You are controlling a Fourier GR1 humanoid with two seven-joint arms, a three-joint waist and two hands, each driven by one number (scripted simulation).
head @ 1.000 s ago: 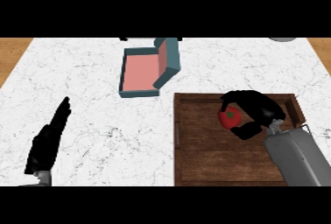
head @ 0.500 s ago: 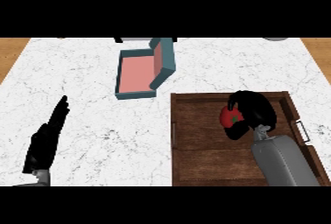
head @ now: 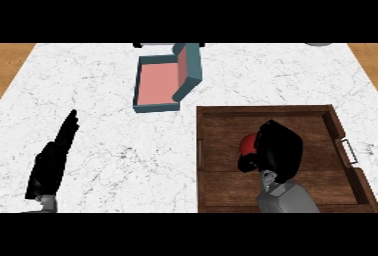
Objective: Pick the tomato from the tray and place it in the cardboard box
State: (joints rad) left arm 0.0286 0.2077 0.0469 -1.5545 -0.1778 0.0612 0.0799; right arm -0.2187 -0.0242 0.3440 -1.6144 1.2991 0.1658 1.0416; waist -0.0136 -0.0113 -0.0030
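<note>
Curling round the tomato, the right hand has shifted slightly leftward over the wooden tray, tomato moving with it; the grasp appears secured. Transfer to the teal box remains. The left hand rests open at the counter's left.

counter: bearing the tray and the cardboard box.
tray: sitting on the counter at the near right.
cardboard box: lying on the counter far of centre, left of and beyond the tray, just beside its far left corner.
tomato: held in the right hand, over the tray.
right hand: curling over the tomato, above the tray.
left hand: resting at the near left, well apart from tray and box.
</note>
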